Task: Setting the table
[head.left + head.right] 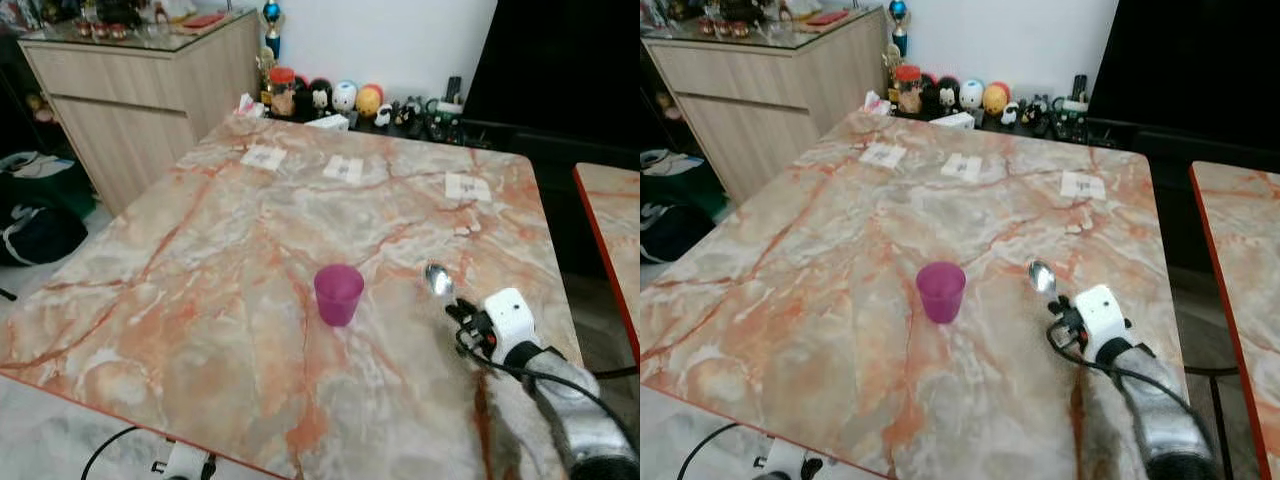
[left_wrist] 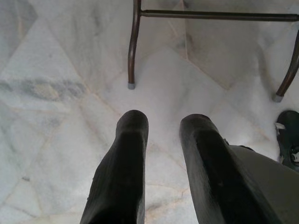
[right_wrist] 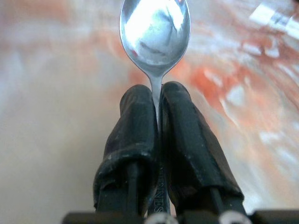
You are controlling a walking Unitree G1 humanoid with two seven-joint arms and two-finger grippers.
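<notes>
Spoon [image 3: 155,32] handle hidden between fingers [image 3: 135,126]

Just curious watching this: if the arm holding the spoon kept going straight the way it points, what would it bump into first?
Probably nothing soon. The right gripper, jaws shut on the spoon, points across bare marble table, passing right of the purple cup. A paper slip lies farther along, though depth is hard to judge.

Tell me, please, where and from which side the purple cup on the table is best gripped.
Grip the cup across its side wall, just below the rim, coming from the robot's right. It stands upright with its mouth open, has no handle, and the right end effector, shut on a spoon, is on that side; the spoon would need setting down first.
</notes>
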